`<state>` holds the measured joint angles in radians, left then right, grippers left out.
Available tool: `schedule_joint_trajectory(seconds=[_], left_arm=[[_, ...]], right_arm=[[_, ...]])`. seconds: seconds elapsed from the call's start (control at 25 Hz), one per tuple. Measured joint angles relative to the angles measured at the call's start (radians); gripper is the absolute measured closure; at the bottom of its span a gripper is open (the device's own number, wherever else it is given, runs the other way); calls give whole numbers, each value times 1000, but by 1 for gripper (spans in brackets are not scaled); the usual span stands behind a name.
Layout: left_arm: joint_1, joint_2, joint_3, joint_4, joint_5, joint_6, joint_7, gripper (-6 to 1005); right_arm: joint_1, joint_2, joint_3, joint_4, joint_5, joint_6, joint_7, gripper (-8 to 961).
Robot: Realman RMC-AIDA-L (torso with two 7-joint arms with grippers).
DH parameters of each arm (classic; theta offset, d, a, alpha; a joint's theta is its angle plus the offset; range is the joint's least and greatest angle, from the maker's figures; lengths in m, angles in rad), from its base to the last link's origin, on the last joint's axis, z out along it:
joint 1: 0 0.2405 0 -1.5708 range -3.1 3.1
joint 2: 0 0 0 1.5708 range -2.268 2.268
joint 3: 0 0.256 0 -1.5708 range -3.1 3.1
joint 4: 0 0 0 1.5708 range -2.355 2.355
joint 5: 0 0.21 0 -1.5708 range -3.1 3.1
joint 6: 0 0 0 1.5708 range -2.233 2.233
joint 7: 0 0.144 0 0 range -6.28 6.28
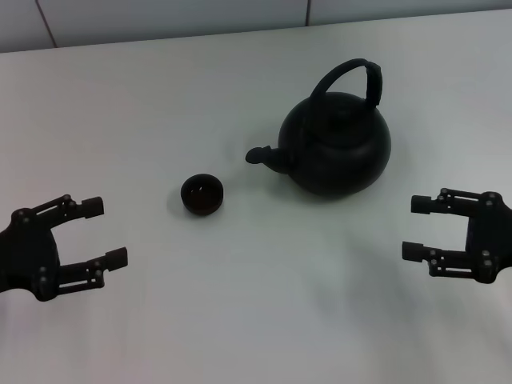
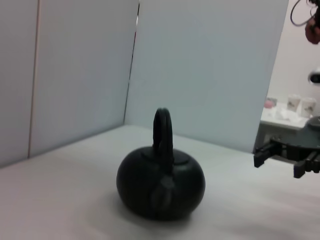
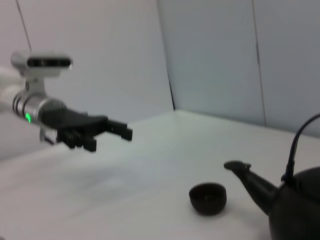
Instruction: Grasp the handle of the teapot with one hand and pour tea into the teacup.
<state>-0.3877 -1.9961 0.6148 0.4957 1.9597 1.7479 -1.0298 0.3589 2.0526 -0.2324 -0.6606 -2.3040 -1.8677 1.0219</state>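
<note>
The matte black teapot (image 1: 340, 146) stands on the white table, its spout pointing left toward the teacup (image 1: 202, 194). Its arched black handle (image 1: 352, 78) stands upright over the lid. The teapot also shows in the left wrist view (image 2: 161, 186) and at the edge of the right wrist view (image 3: 290, 205), where the teacup (image 3: 208, 198) sits by the spout. My left gripper (image 1: 110, 234) is open and empty at the left, apart from the cup. My right gripper (image 1: 416, 227) is open and empty at the right, below the teapot. No tea shows.
The white table (image 1: 256, 320) ends at a pale wall along the back. In the left wrist view a side table with white cups (image 2: 300, 106) stands beyond the panels, far off.
</note>
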Motion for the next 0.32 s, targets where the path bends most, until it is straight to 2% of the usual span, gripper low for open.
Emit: schedule_joint_trajectory(seconds=[0.04, 0.08, 0.12, 0.32], left_arm=[[0, 0, 0, 0, 0, 0, 0, 131], [-17, 17, 3, 9, 30, -6, -48, 131], [-25, 23, 3, 12, 43, -10, -61, 131], [-50, 26, 4, 12, 84, -27, -82, 131]], right_arm=[[7, 1, 0, -9, -8, 5, 2, 219], [12, 2, -1, -17, -12, 12, 3, 219], [21, 3, -2, -24, -16, 22, 3, 219], [37, 2, -29, -32, -18, 37, 4, 220]])
